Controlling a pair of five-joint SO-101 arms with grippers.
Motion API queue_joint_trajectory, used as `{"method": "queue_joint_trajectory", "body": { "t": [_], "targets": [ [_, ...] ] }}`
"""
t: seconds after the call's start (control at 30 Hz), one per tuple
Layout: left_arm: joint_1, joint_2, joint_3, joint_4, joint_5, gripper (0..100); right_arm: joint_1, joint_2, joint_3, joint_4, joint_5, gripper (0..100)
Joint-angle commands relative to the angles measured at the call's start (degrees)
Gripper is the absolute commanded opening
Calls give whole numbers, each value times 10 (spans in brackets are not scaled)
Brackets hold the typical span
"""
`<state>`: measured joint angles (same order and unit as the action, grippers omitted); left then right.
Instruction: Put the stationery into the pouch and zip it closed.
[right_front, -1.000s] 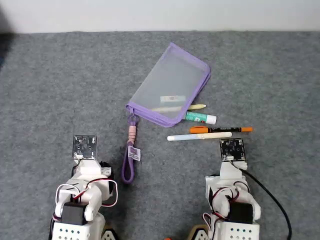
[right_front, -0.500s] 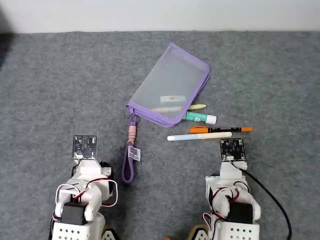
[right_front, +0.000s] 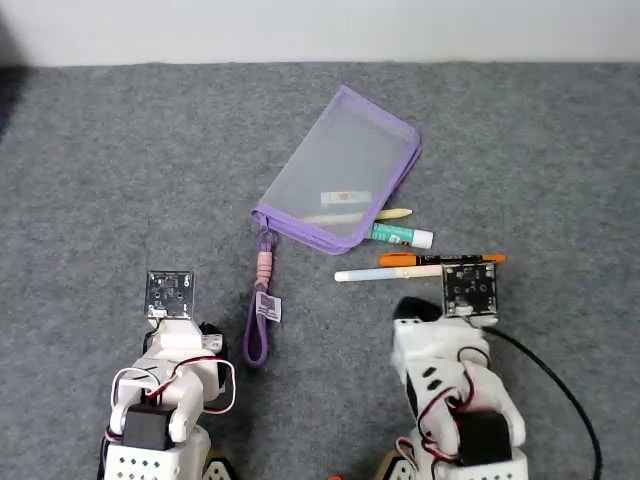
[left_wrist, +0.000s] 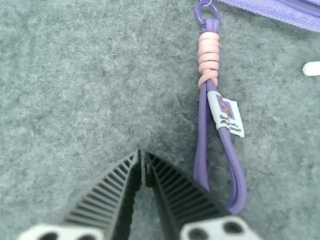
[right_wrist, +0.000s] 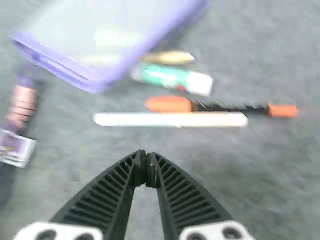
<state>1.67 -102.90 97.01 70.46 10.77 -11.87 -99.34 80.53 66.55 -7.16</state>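
Right wrist view: the right gripper (right_wrist: 145, 159), closed and empty, should open wide and straddle the white pen (right_wrist: 170, 119) crosswise.

Purple pouch (right_front: 345, 165) on grey mat (right_front: 120, 150); white pen (right_front: 390, 273), orange pen (right_front: 410, 259) near it.

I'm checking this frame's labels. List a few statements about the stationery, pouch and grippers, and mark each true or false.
1. The white pen lies outside the pouch. True.
2. The right gripper holds the orange pen. False: it is shut on nothing, short of both pens.
3. The left gripper is shut beside the strap. True.
4. The strap lies on top of the pouch. False: it trails from the pouch's corner across the carpet.
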Motion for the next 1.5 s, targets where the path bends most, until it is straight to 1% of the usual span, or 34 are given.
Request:
{"method": "queue_joint_trajectory", "body": {
  "t": [0.0, 0.27, 0.43, 0.63, 0.8, 0.9, 1.0, 1.07, 1.17, 1.23, 1.47],
  "targets": [
    [-4, -5, -5, 3, -1, 13, -58, 103, -86, -2, -34, 7],
    [-4, -5, -5, 3, -1, 13, -145, 467, -298, -7, -90, 8],
    [-4, -5, -5, 3, -1, 13, -157, 671, -443, -7, -100, 8],
    [-4, -5, -5, 3, -1, 13, -160, 864, -602, -2, -100, 9],
    [-4, -5, -5, 3, -1, 13, -205, 982, -735, 29, -101, 9],
    [-4, -5, -5, 3, -1, 13, -229, 1043, -806, 40, -128, 9],
    [-4, -5, -5, 3, -1, 13, -249, 1099, -866, 40, -135, 13],
    [-4, -5, -5, 3, -1, 13, -262, 1135, -900, 40, -136, 54],
    [-4, -5, -5, 3, -1, 13, -273, 1183, -939, 40, -136, 163],
    [-4, -5, -5, 3, -1, 13, -278, 1208, -958, 40, -136, 213],
    [-4, -5, -5, 3, -1, 13, -289, 1280, -1008, 36, -136, 219]
  ]
}}
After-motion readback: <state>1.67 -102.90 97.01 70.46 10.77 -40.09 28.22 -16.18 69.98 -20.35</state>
